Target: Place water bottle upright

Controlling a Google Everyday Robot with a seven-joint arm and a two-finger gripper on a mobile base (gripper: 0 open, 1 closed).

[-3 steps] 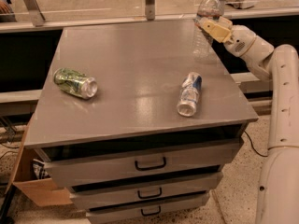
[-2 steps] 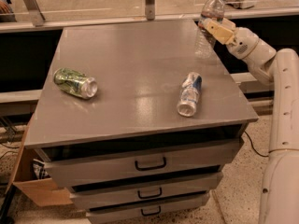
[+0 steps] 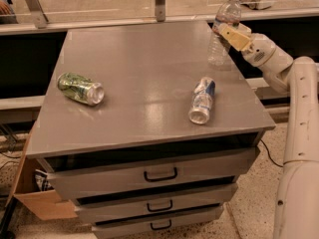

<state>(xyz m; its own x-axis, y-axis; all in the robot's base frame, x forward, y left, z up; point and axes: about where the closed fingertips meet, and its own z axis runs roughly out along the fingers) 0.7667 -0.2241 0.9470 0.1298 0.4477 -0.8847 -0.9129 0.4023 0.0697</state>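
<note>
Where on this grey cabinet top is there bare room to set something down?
On the grey cabinet top, the far-left stretch behind the green patterned can is bare, as is the middle between it and the crushed silver-and-blue can. The far-right corner is crowded: the gripper holds the small clear ribbed plastic water bottle there.

Gray 3-drawer cabinet (image 3: 149, 59) on a speckled floor (image 3: 249, 213) — glass partition (image 3: 99, 1) behind, cardboard box (image 3: 35, 200) at left — gripper (image 3: 227, 30) over the cabinet's far-right corner.
</note>
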